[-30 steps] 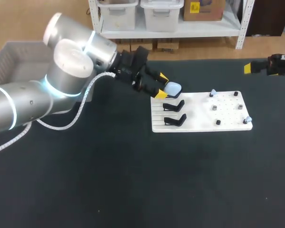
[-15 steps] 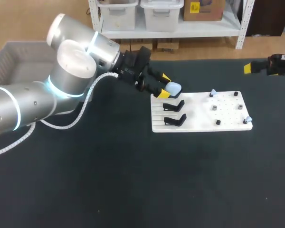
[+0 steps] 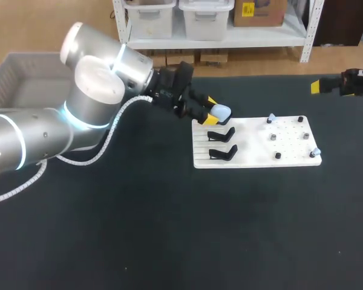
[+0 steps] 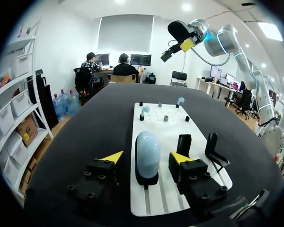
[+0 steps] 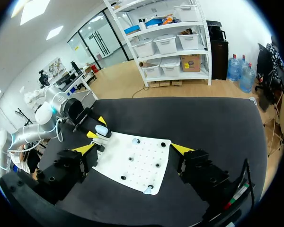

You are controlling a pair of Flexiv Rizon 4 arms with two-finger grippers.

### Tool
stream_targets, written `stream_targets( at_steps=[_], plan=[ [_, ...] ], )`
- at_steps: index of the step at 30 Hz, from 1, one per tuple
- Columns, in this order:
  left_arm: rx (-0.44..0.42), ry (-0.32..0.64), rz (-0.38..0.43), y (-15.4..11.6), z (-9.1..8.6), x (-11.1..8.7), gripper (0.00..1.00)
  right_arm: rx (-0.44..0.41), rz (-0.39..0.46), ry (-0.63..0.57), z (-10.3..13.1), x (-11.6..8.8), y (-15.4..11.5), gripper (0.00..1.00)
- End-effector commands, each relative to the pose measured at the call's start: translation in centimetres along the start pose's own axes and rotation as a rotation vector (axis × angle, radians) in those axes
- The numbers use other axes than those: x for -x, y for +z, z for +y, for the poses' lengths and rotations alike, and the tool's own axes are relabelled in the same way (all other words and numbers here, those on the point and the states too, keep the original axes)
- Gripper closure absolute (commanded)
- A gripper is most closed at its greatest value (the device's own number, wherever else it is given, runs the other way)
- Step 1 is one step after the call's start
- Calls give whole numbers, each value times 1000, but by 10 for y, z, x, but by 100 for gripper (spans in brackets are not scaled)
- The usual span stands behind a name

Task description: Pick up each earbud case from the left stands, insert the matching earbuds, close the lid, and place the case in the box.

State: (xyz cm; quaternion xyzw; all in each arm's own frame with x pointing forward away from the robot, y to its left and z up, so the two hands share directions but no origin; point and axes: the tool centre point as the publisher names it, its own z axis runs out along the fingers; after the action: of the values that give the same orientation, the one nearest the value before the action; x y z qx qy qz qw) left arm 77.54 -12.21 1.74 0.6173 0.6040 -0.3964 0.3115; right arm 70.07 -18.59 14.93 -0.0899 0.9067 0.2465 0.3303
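Observation:
A pale blue earbud case (image 3: pixel 220 112) stands upright on the rearmost black stand of the white board (image 3: pixel 254 145). My left gripper (image 3: pixel 212 110) straddles it; in the left wrist view the case (image 4: pixel 147 151) sits between the yellow tips with a narrow gap on each side, so the gripper (image 4: pixel 146 158) is open. Two more stands (image 3: pixel 221 134) (image 3: pixel 222 152) are empty. Small pale earbuds (image 3: pixel 271 118) (image 3: pixel 315 151) sit on pegs at the board's right half. My right gripper (image 5: pixel 135 149) hangs open high over the table's far right, holding nothing.
A grey box (image 3: pixel 18 78) lies at the table's far left, behind my left arm. Several black pegs (image 3: pixel 277 156) stick up from the board. Dark tabletop stretches in front of the board.
The left gripper's fingers have drawn closer together around the case, and the left arm has edged slightly toward the board. The right arm has stayed put.

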Motion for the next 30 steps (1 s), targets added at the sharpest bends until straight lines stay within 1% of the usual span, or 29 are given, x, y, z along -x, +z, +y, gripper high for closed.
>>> stream_targets(
  at_steps=[1, 4, 6, 9, 11, 13, 15, 19, 26, 30],
  plan=[
    [8, 3, -2, 1, -2, 0, 44, -2, 0, 0, 0, 0, 0, 0],
    [7, 5, 0, 1, -2, 0, 46, -2, 0, 0, 0, 0, 0, 0],
    [3, 8, 0, 2, -1, 0, 50, -2, 0, 0, 0, 0, 0, 0],
    [2, 7, 1, 2, -1, 0, 45, -2, 0, 0, 0, 0, 0, 0],
    [2, 8, 3, 2, -1, -1, 45, -2, 0, 0, 0, 0, 0, 0],
    [0, 8, 4, 2, 0, -1, 48, -2, 0, 0, 0, 0, 0, 0],
    [0, 7, 5, 3, 0, -2, 47, -2, 0, 0, 0, 0, 0, 0],
    [-2, 6, 6, 4, 0, -3, 50, -2, 0, 0, 0, 0, 0, 0],
    [-3, 6, 11, 6, 0, -4, 51, -2, 0, 0, 0, 0, 0, 0],
    [-3, 9, 13, 7, 1, -3, 55, -2, 0, 0, 0, 0, 0, 0]
  ],
)
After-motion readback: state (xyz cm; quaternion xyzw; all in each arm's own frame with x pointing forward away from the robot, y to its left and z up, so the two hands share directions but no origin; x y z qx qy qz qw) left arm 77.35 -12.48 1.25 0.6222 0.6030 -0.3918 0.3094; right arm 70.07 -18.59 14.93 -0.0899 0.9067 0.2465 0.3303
